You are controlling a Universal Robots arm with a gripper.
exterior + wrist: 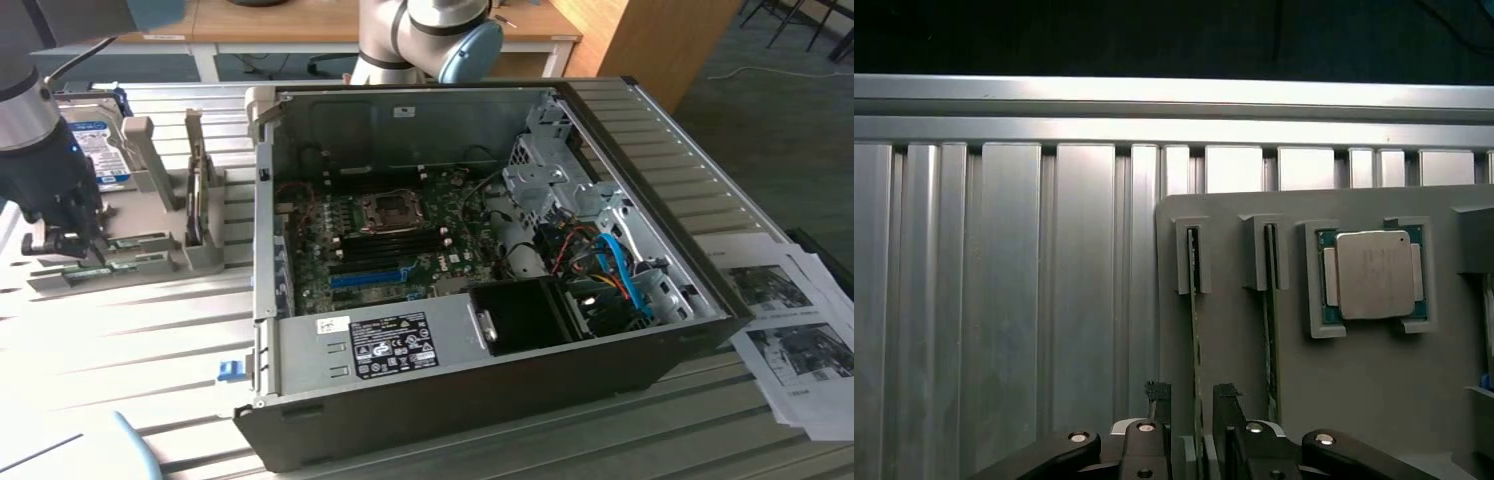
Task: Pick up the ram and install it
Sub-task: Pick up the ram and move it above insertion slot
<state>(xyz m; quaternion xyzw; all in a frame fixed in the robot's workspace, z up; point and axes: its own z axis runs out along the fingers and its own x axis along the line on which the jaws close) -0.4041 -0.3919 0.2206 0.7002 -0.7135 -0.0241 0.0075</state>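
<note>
A ram (1196, 330), one of two thin green strips kept in a grey holder (1354, 400), stands on its narrow edge with the far end seated in a raised grey clip. Its long axis runs from that clip straight toward the end effector (1192, 395), in line with the slats of the aluminium counter (1004, 300). Seen edge-on from the wrist view, it shows as a slim green line with a darker band along it; its chips cannot be made out. The second strip (1269, 330) stands just beside it in its own clip, parallel and apart from it.

The end effector's two fingers (1157, 395) stand apart, one on each side of the ram, with a gap visible on both sides and nothing clamped.

A single processor (1374, 272), with a silver cap on a green board, lies flat in a recess of the holder beyond the second strip. In the exterior view, one silver, blue-labelled hard drive (96, 150) stands upright at the holder's back, behind the arm (34, 130).

One open computer case (441, 400) lies on the counter toward the exterior view's right of the holder, well apart from the ram. Its motherboard (387, 240) is exposed, with one blue slot (367, 277) near the front. Printed papers (801, 340) lie past the case at the exterior view's right.
</note>
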